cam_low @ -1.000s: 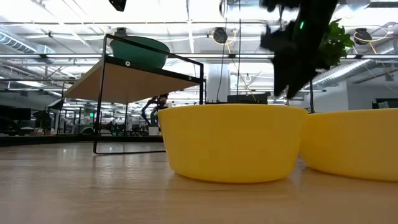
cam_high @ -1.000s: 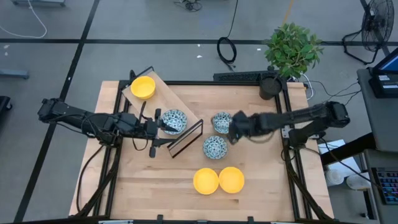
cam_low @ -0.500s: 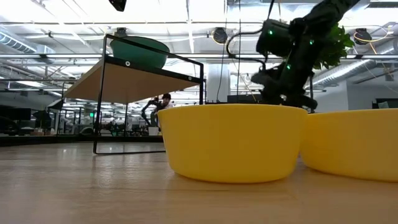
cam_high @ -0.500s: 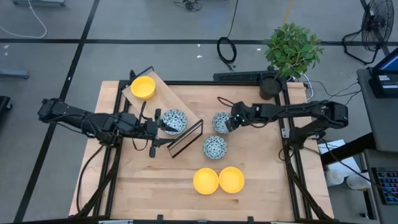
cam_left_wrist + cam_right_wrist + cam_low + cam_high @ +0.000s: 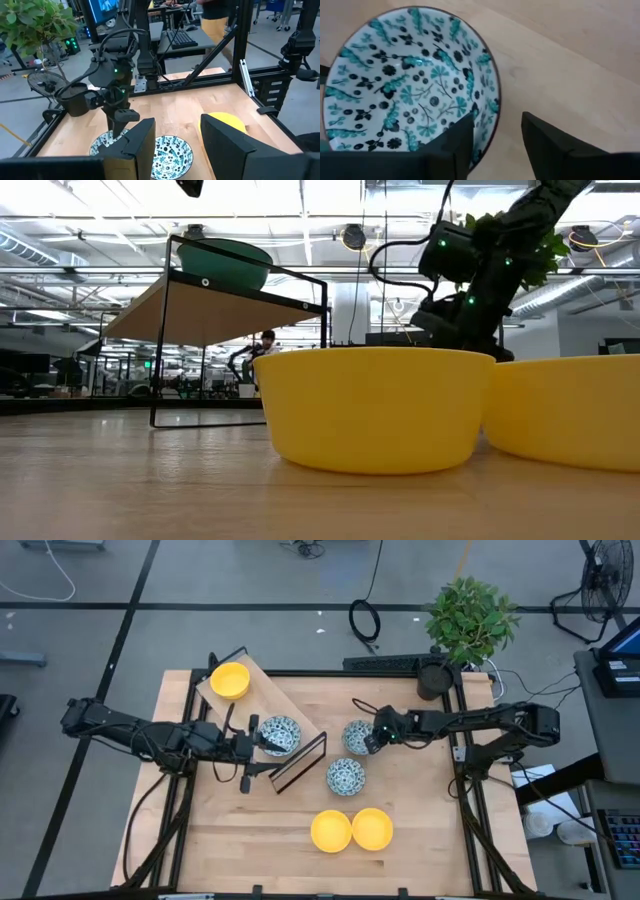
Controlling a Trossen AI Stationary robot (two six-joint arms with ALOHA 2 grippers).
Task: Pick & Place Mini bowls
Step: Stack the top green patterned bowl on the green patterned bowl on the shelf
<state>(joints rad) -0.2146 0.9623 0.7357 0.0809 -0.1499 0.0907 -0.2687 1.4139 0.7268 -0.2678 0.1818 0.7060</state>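
A: What is changing?
B: The right hand [image 5: 495, 145] is closing; its fingers are now straddling the patterned bowl's [image 5: 410, 80] near rim, not yet gripping.
A: Meaning?
B: A pickup is probably beginning.

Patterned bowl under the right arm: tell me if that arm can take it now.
Probably yes: the right tool straddles the patterned bowl rim, one finger inside, one outside, nothing blocking.

Three small round plain yellow bowls [image 5: 331, 830], three small round white bowls with a dense blue pattern [image 5: 346, 776], and one green potted plant [image 5: 468, 620].
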